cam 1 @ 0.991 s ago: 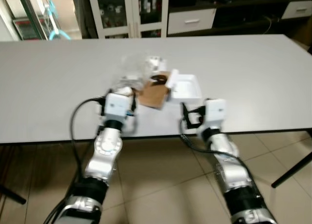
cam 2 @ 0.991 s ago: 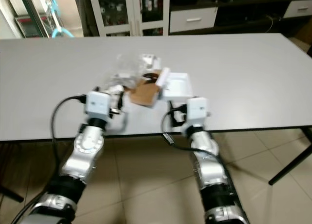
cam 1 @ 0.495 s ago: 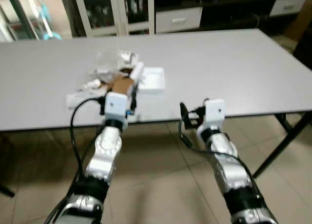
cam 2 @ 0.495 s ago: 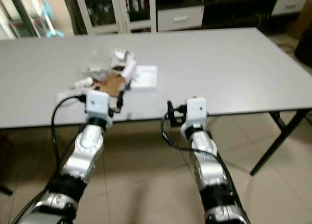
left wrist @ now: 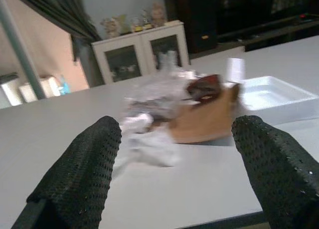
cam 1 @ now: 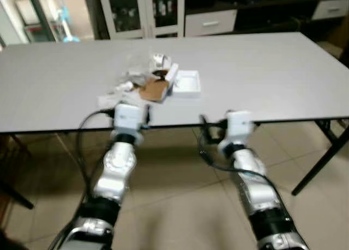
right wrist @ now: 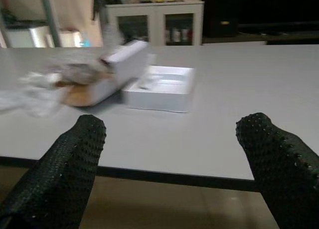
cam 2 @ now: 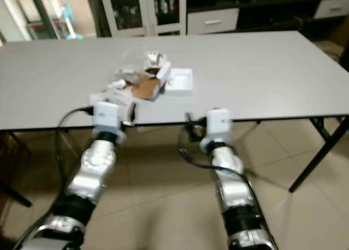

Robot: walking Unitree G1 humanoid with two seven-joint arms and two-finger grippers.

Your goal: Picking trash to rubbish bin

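Note:
A pile of trash lies on the grey table (cam 1: 262, 81): crumpled clear plastic (cam 1: 131, 78), a brown cardboard piece (cam 1: 154, 89) and an open white foam box (cam 1: 186, 82). Both arms reach forward at the table's near edge. My left gripper (left wrist: 174, 174) is open, its fingers (left wrist: 79, 169) framing the plastic wrap (left wrist: 149, 114) and cardboard (left wrist: 207, 119) ahead. My right gripper (right wrist: 172, 174) is open too, facing the white box (right wrist: 162, 87) from short of the table edge. Neither holds anything.
White glass-door cabinets (cam 1: 144, 10) and drawers (cam 1: 210, 22) stand behind the table. A black table leg (cam 1: 319, 165) slants at the right. Tiled floor (cam 1: 180, 206) lies below my arms. The table's right half is bare.
The camera view has shifted and pulled back, so the table sits farther away. Both grippers, earlier reaching over the edge by the trash, now sit at or short of the table edge.

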